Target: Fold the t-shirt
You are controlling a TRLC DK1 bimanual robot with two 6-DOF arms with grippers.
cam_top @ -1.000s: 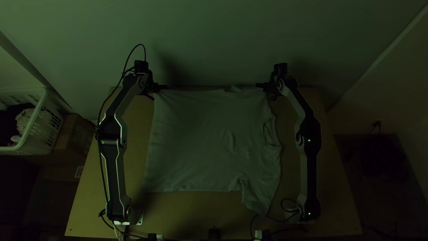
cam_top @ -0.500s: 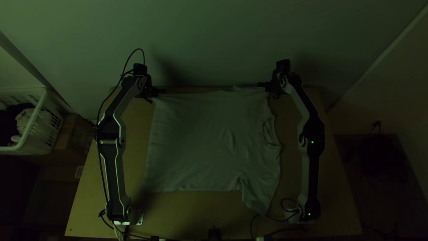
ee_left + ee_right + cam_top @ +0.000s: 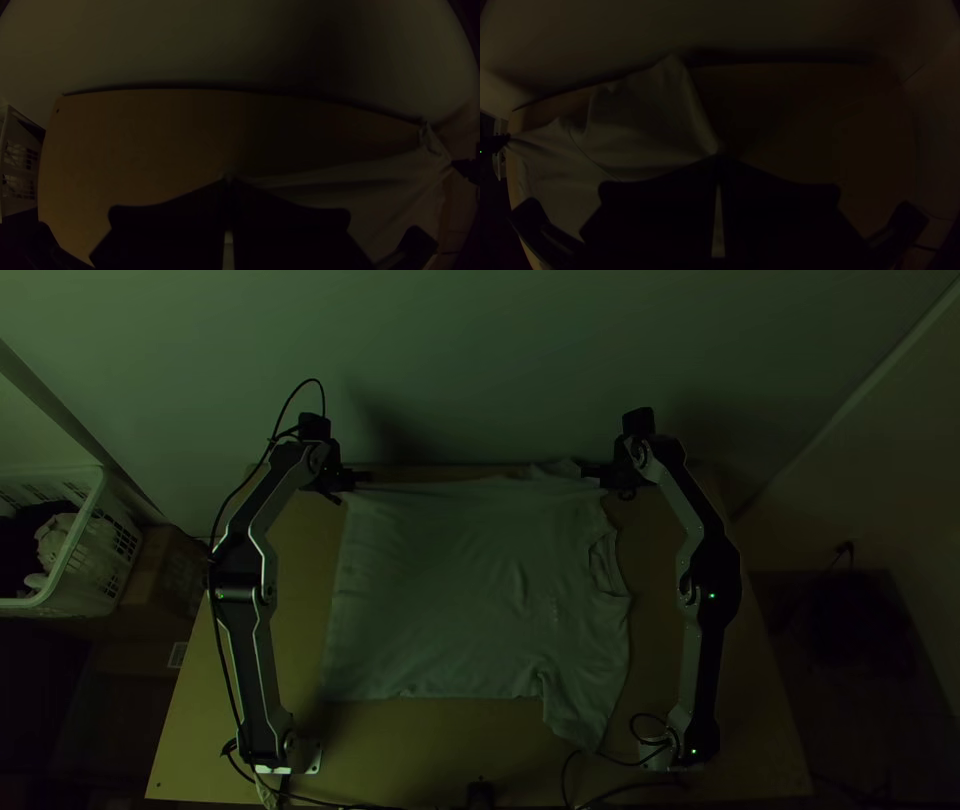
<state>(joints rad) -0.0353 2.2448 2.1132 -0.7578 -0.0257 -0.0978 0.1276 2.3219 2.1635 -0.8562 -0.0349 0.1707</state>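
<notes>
As left gripper (image 3: 364, 476) and right gripper (image 3: 588, 472) draw back, fingers (image 3: 175, 230) closed, t-shirt (image 3: 460, 590) pinched in both

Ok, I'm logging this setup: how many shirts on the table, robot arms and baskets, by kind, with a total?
Pale short-sleeved cloth t-shirt: 1
Silver-and-black jointed robot arms, left and right: 2
White slotted plastic basket: 1
Total: 4

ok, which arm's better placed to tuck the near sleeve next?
Right, probably: the right gripper holds the shirt at the collar end, same end as that sleeve; the left gripper holds the hem corner.
</notes>
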